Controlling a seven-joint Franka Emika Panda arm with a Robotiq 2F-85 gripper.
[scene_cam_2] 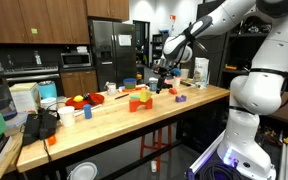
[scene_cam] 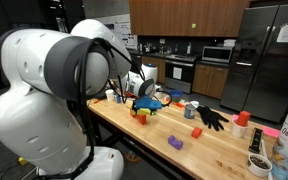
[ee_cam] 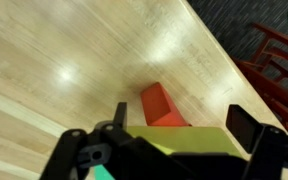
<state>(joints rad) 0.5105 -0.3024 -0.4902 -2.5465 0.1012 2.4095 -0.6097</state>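
Observation:
In the wrist view my gripper (ee_cam: 180, 116) is open, its two dark fingers (ee_cam: 120, 115) spread wide over the wooden table (ee_cam: 74, 60). A yellow-green block (ee_cam: 184, 140) lies between them, and I see no finger pressing on it. Just beyond it a red block (ee_cam: 159, 104) rests on the wood. In both exterior views the gripper (scene_cam: 144, 90) (scene_cam_2: 162, 72) hangs low over the table. A small cluster of coloured blocks (scene_cam: 142, 110) (scene_cam_2: 137, 100) sits near it.
A purple block (scene_cam: 174, 143), a red block (scene_cam: 197, 132), a black glove (scene_cam: 211, 117) and a white cup (scene_cam: 243, 118) lie further along the table. A bowl (scene_cam: 259, 163) stands near its end. The table edge (ee_cam: 224, 70) runs close on the right, with the floor beyond it.

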